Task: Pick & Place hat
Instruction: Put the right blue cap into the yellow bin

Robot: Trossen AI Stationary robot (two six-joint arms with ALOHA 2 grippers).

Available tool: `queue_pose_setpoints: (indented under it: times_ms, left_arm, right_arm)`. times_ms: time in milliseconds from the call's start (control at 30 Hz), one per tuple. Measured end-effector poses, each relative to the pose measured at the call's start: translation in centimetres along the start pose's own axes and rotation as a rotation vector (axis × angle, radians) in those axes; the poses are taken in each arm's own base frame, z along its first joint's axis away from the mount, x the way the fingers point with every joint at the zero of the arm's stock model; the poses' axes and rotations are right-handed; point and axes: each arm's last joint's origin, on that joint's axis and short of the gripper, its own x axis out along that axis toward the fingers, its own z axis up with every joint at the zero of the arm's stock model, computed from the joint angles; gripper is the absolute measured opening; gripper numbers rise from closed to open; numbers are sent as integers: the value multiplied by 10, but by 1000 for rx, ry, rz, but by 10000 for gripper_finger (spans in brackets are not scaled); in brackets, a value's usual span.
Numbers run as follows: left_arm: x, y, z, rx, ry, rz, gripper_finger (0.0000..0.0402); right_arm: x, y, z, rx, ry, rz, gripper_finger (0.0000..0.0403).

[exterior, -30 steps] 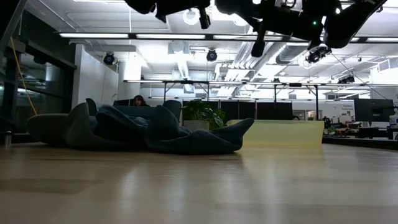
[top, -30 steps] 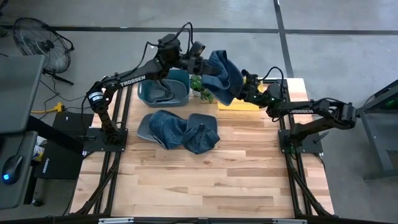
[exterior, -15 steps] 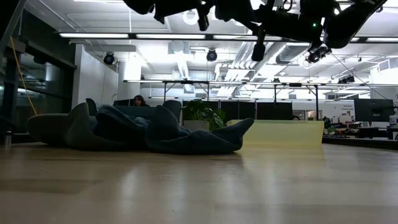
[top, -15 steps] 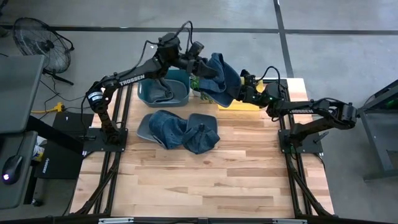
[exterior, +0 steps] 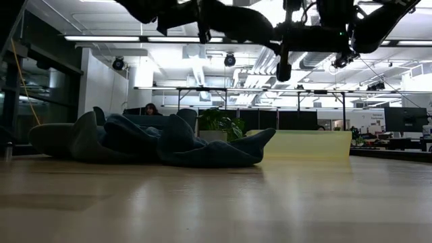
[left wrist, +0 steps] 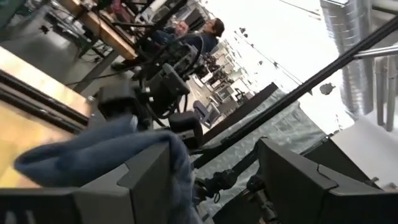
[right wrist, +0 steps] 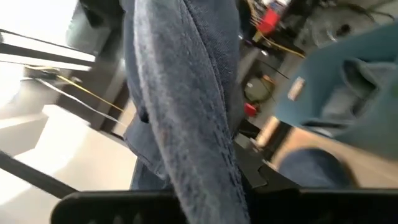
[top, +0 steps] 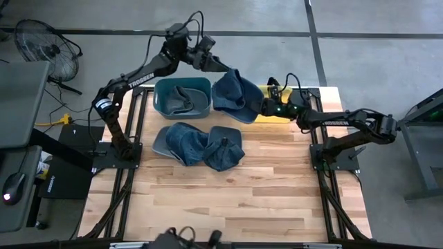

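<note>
High view: hat point(top: 178, 101) in bin point(top: 199, 86)

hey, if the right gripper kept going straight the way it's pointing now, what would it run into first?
The right gripper points left across the table's back, shut on the raised hat. Beyond the hat, the first thing in that line looks like the teal bin, though the gripper may be high enough to pass over its rim.

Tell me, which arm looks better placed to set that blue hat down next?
The right, probably. Its tool is shut on the blue hat, held up beside the teal bin. The left tool has opened and sits beyond the table's far edge.
</note>
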Motion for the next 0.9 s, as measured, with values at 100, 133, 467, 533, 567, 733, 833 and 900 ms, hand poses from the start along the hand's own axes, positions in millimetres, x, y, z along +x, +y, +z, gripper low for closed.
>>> queue_pose_setpoints:
  times_ms: [100,133,467,533,567,733,833,900]
  left_arm:
    - [-16,5,6,1,-28,29,226]
    - [-21,6,8,3,-37,37,224]
    - [-36,10,12,17,-27,38,215]
    - [-31,8,10,27,-12,26,215]
    - [-29,8,9,30,-8,23,215]
    - [-9,3,1,42,36,-16,215]
    - [5,0,-6,51,71,-36,215]
    - [14,-1,-11,58,97,-50,215]
  right_arm:
    - [-2,-8,2,19,45,-47,5]
    - [-3,-11,3,25,53,-64,5]
    - [-27,-34,25,35,79,-281,5]
    - [-37,-36,34,37,74,-303,5]
    - [-42,-37,39,39,74,-315,5]
    - [-71,-44,60,52,33,-412,5]
    - [-86,-47,70,64,9,-440,5]
    - [-94,-49,76,74,7,-453,5]
